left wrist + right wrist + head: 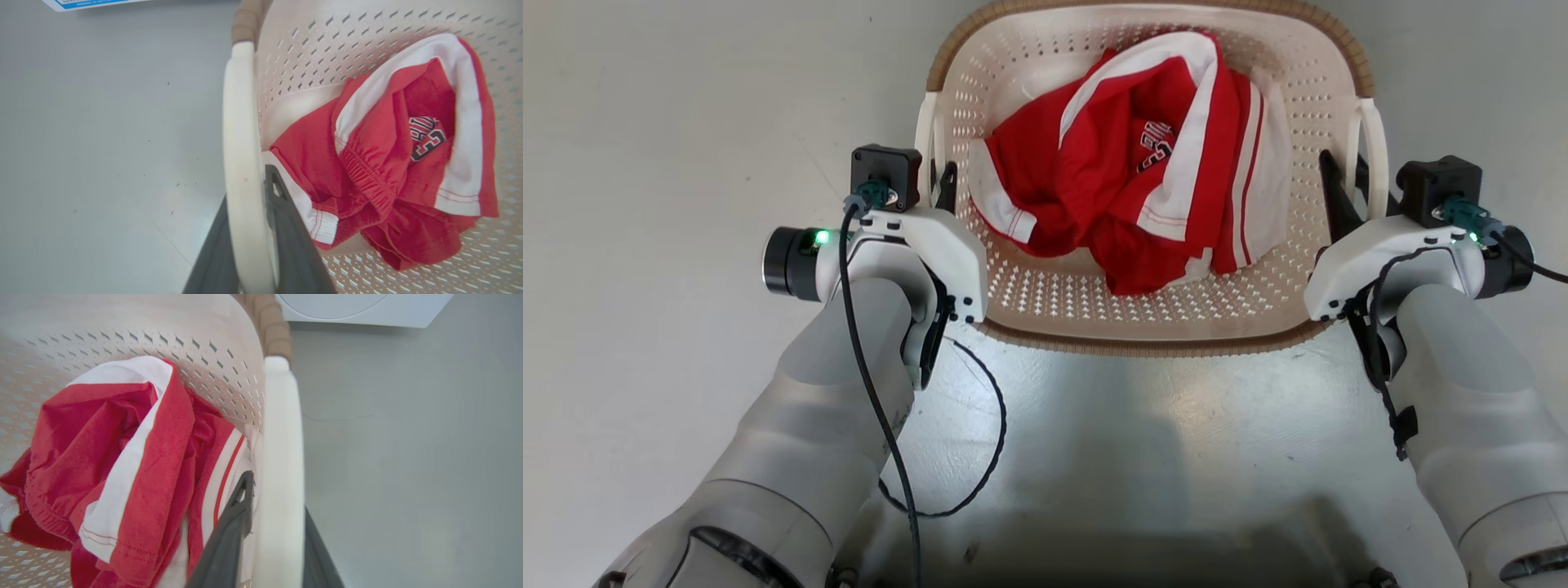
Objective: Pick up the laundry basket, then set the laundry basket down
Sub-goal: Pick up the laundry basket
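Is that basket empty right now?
No, a crumpled red and white garment lies inside the laundry basket, covering much of its perforated floor.

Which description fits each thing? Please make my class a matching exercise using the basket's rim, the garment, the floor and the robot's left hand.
Things:
1. laundry basket rim
2. garment
3. floor
4. left hand

Descriptions:
A. pale grey
B. brown, woven look
C. fingers on either side of a white loop handle
D. red and white, crumpled inside the basket

Pairs: 1-B, 2-D, 3-A, 4-C
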Controlling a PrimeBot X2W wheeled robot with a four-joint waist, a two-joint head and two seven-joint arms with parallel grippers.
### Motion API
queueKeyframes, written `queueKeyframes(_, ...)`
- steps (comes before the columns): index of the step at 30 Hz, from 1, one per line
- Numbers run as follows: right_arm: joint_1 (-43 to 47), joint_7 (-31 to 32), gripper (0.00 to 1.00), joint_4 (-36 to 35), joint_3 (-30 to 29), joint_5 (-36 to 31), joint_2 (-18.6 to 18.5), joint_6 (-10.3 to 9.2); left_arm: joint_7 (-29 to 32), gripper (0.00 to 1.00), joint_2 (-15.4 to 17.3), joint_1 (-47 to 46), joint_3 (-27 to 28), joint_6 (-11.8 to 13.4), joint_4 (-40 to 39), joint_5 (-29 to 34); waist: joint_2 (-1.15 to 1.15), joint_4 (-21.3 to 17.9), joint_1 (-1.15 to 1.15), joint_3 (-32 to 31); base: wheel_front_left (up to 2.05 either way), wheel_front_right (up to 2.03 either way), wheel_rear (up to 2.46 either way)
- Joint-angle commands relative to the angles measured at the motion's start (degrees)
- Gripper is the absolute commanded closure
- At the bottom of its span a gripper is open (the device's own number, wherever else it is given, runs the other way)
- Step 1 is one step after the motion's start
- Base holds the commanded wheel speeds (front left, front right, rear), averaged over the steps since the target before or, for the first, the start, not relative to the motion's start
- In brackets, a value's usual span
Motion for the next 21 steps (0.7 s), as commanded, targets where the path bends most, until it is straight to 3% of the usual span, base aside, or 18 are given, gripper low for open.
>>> queueKeyframes(1,1.51,-0.38,1.0,0.67,2.19,-0.92,0.89,0.43,-0.43,1.0,1.48,0.55,0.25,-0.08,-0.35,-0.08,0.0,-0.16,0.0,-0.69,0.0,0.0,0.0)
queueKeyframes(11,0.16,0.4,1.0,8.46,6.89,1.87,2.05,0.43,0.46,1.0,1.48,2.25,-3.54,-0.69,2.65,-3.53,0.0,-1.59,0.0,-7.05,0.0,0.0,0.0)
queueKeyframes(21,3.94,5.38,1.0,11.51,13.55,6.84,3.37,0.43,2.99,1.0,1.48,6.18,-5.93,-2.98,6.65,-5.94,0.0,-3.86,0.0,-18.6,0.0,0.0,0.0)
